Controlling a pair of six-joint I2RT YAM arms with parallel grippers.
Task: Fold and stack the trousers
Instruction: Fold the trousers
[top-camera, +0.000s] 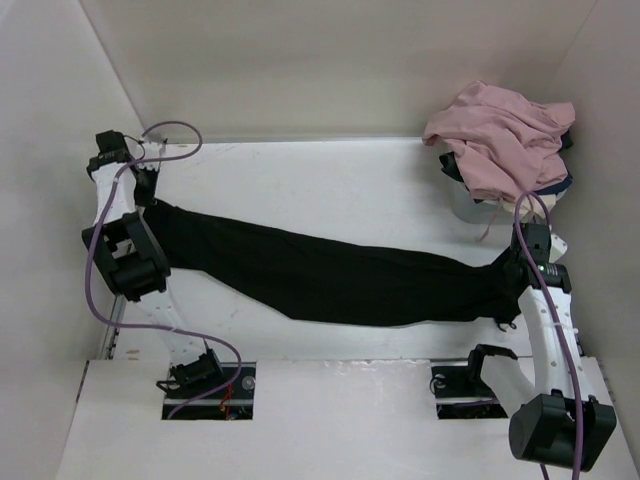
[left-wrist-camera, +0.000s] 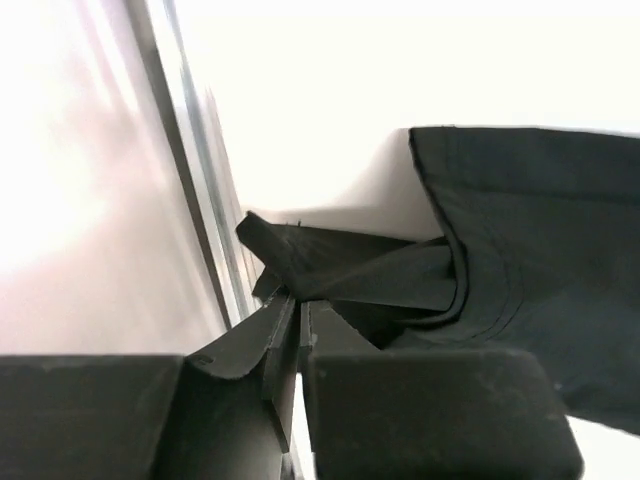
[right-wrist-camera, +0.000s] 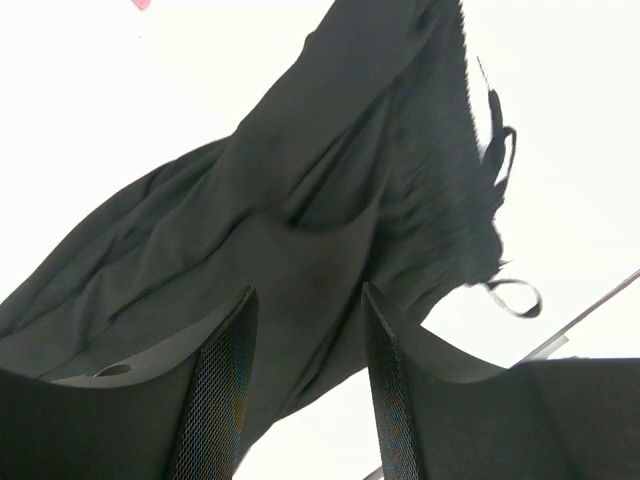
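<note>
My left gripper is clenched on a hem of the long black soft-cloth trousers. My right gripper hovers open above their waist end.

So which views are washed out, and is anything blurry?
Left wrist: background blown white, side wall glaring, left gripper soft near the lens, trousers hem sharp. Right wrist: background overexposed, trousers mostly flat black. Top: even light, soft shadows.
</note>
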